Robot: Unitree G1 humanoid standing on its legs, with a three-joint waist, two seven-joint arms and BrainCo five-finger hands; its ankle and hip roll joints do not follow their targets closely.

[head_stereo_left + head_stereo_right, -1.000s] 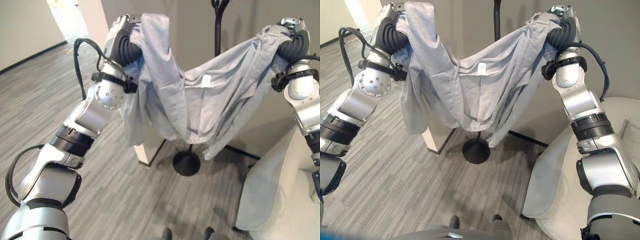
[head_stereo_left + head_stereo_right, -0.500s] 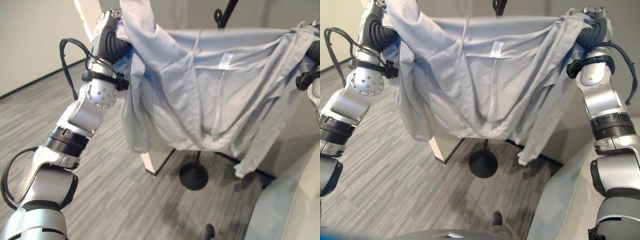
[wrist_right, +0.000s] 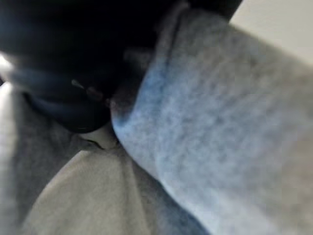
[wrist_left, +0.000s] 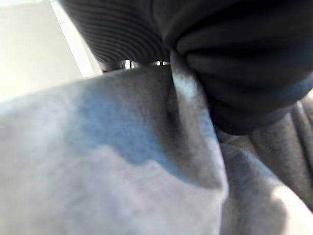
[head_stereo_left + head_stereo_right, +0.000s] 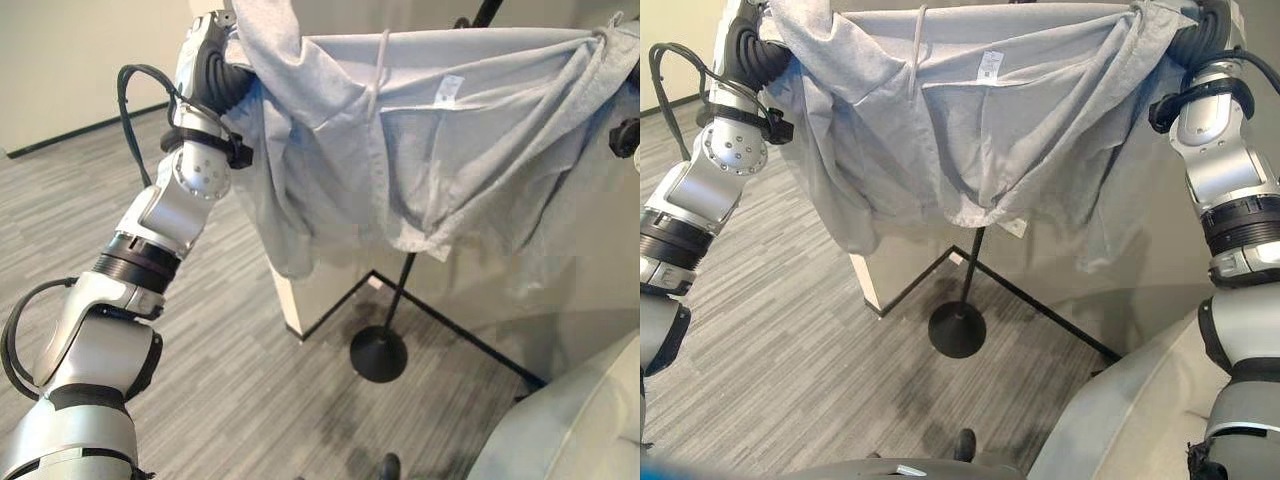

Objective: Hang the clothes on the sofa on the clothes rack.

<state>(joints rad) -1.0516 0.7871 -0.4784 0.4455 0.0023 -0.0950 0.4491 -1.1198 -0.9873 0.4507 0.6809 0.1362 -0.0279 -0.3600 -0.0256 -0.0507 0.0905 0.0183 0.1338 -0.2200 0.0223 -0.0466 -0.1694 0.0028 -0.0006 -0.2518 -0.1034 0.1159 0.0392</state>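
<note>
Both hands raised, frame top corners | left hand (image 5: 748, 45), right hand (image 5: 1200, 40): grip unclear, fingers under cloth | shirt (image 5: 980, 130) stretched between | rack (image 5: 958, 325) behind, centre | sofa (image 5: 1120, 420) lower right

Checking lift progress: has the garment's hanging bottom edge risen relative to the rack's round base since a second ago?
Yes. The grey garment now hangs well above the rack base, baring the pole; earlier it nearly reached the base.

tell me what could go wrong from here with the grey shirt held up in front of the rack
The light grey cloth shirt is stretched between the left hand and the right hand, so it screens the black metal clothes rack and the hooks may be missed. Its loose sleeve hangs low and could catch on the pole. The grip is hidden under the fabric, so the shirt might slip.
</note>
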